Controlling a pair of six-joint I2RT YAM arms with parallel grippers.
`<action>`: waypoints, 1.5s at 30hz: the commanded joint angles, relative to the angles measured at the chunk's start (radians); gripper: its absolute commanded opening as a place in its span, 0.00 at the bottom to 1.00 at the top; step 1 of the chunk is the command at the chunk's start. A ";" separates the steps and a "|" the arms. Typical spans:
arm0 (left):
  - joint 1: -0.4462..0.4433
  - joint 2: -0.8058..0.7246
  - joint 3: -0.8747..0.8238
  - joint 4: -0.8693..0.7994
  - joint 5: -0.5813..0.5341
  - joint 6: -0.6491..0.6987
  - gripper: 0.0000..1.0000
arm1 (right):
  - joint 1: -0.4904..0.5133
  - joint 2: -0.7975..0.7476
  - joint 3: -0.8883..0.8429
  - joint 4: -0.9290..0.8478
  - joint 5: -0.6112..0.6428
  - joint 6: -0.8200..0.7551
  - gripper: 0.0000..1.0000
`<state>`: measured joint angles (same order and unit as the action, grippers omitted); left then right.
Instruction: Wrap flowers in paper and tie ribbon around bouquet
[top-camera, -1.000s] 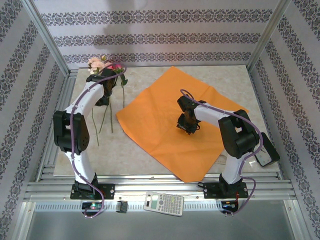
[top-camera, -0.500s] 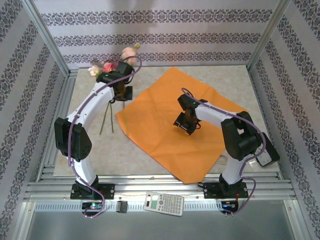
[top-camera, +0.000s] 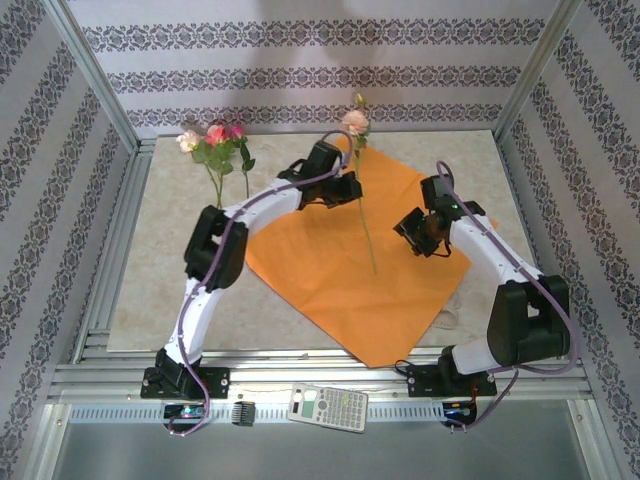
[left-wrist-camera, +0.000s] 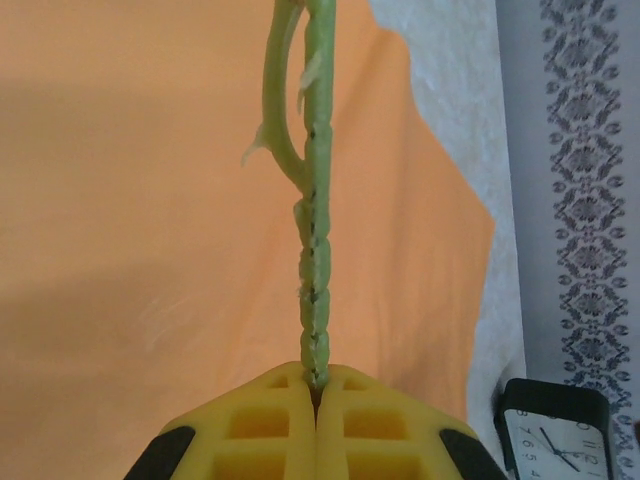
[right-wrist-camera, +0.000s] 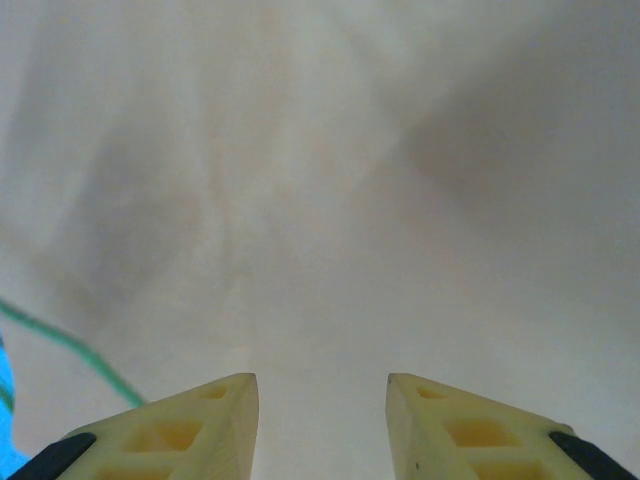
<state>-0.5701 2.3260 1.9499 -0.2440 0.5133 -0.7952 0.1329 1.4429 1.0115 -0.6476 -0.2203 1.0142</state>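
Calculator (top-camera: 328, 407) on the near rail. Orange paper (top-camera: 330, 270) lies flat at table centre. Over its right part, right gripper (top-camera: 418, 232), jaws parted, holding nothing. Over its far corner, left gripper (top-camera: 345, 188), clamped on the stem of a pale rose (top-camera: 355, 122). Other flowers (top-camera: 215, 140) lie far left, off the paper.

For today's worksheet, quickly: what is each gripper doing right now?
Left gripper: closed on a flower stem.
Right gripper: open, holding nothing.
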 joint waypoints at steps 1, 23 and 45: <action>-0.031 0.095 0.145 0.072 0.071 -0.038 0.00 | -0.047 -0.016 -0.054 -0.019 -0.033 -0.051 0.39; -0.008 -0.157 -0.269 -0.025 -0.035 -0.322 0.40 | -0.027 0.058 -0.014 0.011 -0.041 -0.161 0.41; 0.204 -0.335 -0.835 0.208 -0.043 -0.443 0.19 | 0.205 0.312 0.206 0.037 -0.086 -0.125 0.41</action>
<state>-0.3706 1.9945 1.1584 -0.0357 0.4896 -1.2133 0.3084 1.7256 1.1702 -0.6163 -0.2905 0.8669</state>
